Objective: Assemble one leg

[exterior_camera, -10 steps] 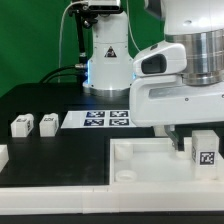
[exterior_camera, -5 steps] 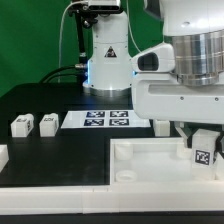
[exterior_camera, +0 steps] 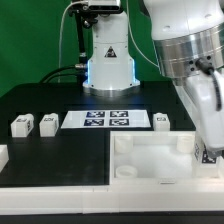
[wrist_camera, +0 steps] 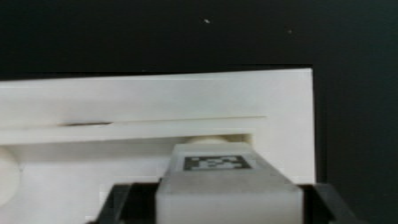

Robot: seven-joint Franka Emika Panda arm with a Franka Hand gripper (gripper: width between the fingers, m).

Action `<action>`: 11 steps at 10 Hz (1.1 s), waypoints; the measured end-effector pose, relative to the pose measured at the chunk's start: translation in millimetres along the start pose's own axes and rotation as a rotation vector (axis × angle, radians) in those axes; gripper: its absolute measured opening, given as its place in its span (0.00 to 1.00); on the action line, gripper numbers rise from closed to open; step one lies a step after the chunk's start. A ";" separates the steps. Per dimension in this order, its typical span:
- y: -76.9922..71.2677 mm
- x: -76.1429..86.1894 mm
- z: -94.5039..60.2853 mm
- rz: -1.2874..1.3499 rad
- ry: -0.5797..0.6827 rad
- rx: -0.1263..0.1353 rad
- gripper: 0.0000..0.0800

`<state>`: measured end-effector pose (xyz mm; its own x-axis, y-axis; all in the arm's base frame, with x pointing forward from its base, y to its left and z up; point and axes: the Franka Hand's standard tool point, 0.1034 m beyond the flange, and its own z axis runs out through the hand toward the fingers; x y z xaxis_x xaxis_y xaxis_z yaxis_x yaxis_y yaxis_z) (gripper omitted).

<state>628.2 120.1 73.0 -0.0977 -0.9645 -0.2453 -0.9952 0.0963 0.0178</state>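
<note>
**Listener:** What surrounds the rig?

**Operator:** A green backdrop behind a black worktop (exterior_camera: pixel 60 150). On it lie the marker board (exterior_camera: pixel 107 119), three loose white blocks (exterior_camera: pixel 34 124) and a large white tray-like panel (exterior_camera: pixel 150 160) with raised rims and a round corner socket. My arm leans in from the exterior view's right, tilted over the panel's near corner.

**Listener:** Where is the leg, and are you holding it?

**Operator:** The leg (wrist_camera: pixel 219 175) sits between my fingers (wrist_camera: pixel 128 200), directly over the panel's corner. In the wrist view dark pads press both its sides, so I judge the fingers are closed on it, about as wide apart as the leg itself. In the exterior view the arm hides part of it.

**Listener:** Describe it.

**Operator:** A small chunky white plastic block, a side face carrying a black-and-white square tag.

**Listener:** What could go wrong?

**Operator:** The arm is tilted, so the leg may meet the socket at an angle and jam on the rim. I cannot see the leg's lower end; pushing down blind could twist it in my grip or shove the panel sideways.
</note>
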 end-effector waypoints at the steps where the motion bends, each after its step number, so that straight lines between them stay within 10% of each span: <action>1: 2.4 -2.5 2.0 0.012 0.006 -0.004 0.37; 3: 2.8 -2.6 2.5 0.012 0.006 -0.005 0.37; 5: 2.9 -2.8 2.6 0.010 0.006 -0.005 0.73; 8: 5.9 -8.6 2.9 -0.006 0.005 -0.002 0.81; 11: 4.2 -33.8 -29.4 -0.033 -0.016 0.025 0.81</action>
<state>627.1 145.9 110.0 -0.0650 -0.9632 -0.2609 -0.9973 0.0713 -0.0147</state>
